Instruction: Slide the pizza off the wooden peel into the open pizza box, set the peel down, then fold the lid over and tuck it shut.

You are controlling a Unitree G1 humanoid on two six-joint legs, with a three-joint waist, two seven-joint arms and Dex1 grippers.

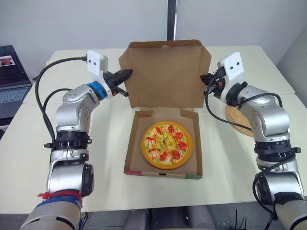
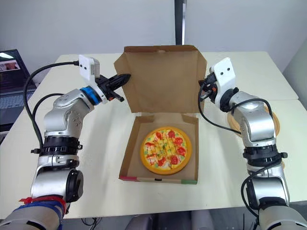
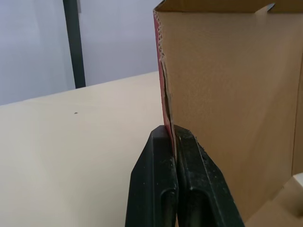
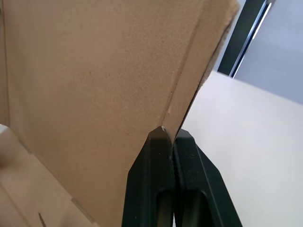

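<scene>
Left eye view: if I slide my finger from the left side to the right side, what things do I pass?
The laptop → left arm's fingers → pizza box lid → right arm's fingers → wooden peel.

Pinched between the jaws of the left gripper [image 3: 173, 131] and the right gripper [image 4: 171, 135], the lid [image 1: 165, 76] is matt brown corrugated cardboard, finely grainy inside, with a fluted raw edge and a red printed outer skin at the left jaws. The 2 fingers [image 3: 154, 179] of each gripper look like black moulded plastic, dull-sheened and pale-specked. Beyond the jaws the table [image 3: 71, 156] is smooth matt cream, the pizza [image 1: 166, 144] looks like glossy plastic, and the peel [image 1: 236, 115] is pale wood.
</scene>
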